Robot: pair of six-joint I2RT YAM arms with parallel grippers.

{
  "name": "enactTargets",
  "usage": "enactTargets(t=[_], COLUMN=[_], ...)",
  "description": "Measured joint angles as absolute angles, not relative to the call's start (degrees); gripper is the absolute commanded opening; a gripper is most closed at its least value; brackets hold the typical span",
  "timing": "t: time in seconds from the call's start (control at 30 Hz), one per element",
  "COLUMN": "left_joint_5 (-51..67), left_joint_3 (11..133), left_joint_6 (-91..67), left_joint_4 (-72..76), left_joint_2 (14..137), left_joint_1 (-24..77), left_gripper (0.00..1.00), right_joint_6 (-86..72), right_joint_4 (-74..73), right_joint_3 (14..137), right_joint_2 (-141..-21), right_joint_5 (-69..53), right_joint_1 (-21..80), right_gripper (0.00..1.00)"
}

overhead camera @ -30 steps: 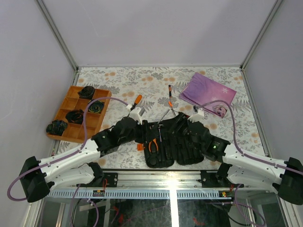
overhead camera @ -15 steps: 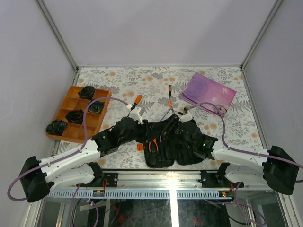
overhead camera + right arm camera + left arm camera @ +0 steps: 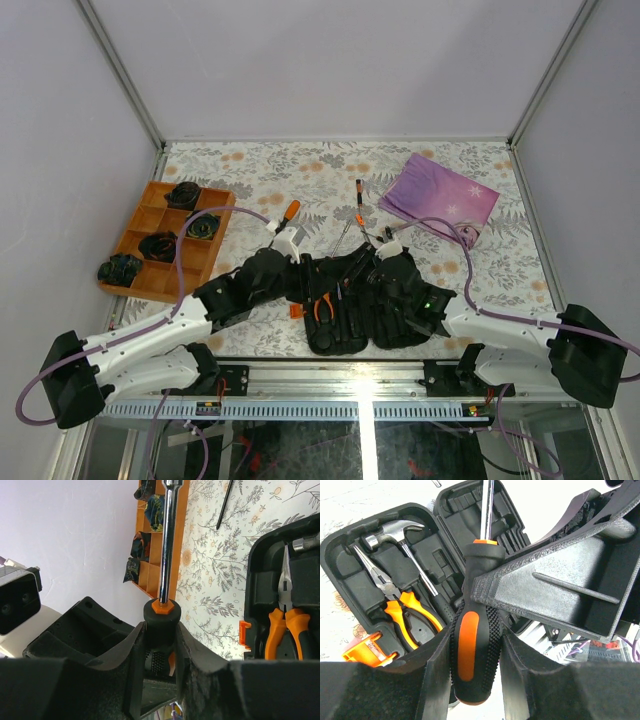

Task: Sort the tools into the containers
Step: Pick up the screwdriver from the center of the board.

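A black-and-orange screwdriver (image 3: 476, 635) is held over the open black tool case (image 3: 345, 335). My left gripper (image 3: 477, 670) is shut on the lower part of its handle. My right gripper (image 3: 159, 650) is shut on the handle's top end just below the steel shaft (image 3: 167, 540). In the top view both grippers meet over the case, left (image 3: 318, 272) and right (image 3: 360, 272). Orange-handled pliers (image 3: 400, 612) and a hammer (image 3: 395, 530) lie in the case's slots. Two more screwdrivers lie on the table, one orange (image 3: 290, 210) and one black-and-orange (image 3: 359, 200).
An orange divided tray (image 3: 140, 225) with black coiled lumps stands at the left. A purple cloth (image 3: 440, 195) lies at the back right. The case's orange latch (image 3: 367, 650) sticks out at its left edge. Walls close in the table on three sides.
My right arm has swung left across the case and closed up to my left gripper. The screwdriver's shaft has tilted slightly. The left arm has stayed put.
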State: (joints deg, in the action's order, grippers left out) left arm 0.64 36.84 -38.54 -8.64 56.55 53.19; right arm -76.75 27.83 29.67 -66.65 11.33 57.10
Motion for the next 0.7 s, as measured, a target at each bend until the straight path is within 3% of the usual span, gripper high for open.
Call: enactTargets(t=[0.2, 0.43, 0.5, 0.7], left_joint_5=[1.52, 1.89, 1.50, 0.05], left_joint_3=[36.82, 36.80, 36.80, 36.80], left_joint_6=[-38.54, -38.50, -38.52, -38.63], left_joint_4=[-7.57, -7.40, -7.49, -8.88], left_joint_2=[56.47, 54.98, 54.41, 53.69], left_joint_1=[53.19, 53.19, 53.19, 53.19], left_gripper=[0.45, 0.62, 0.73, 0.76], right_joint_6=[-74.67, -67.07, -64.25, -55.94], right_joint_4=[26.17, 15.40, 10.96, 1.17], right_joint_3=[29.69, 31.97, 33.43, 37.12], right_joint_2=[-64.62, -61.54, -61.45, -61.45], right_joint_5=[12.73, 19.25, 20.97, 23.33], right_joint_1=[57.49, 57.65, 57.65, 57.63], right_gripper=[0.00, 0.00, 0.00, 0.00])
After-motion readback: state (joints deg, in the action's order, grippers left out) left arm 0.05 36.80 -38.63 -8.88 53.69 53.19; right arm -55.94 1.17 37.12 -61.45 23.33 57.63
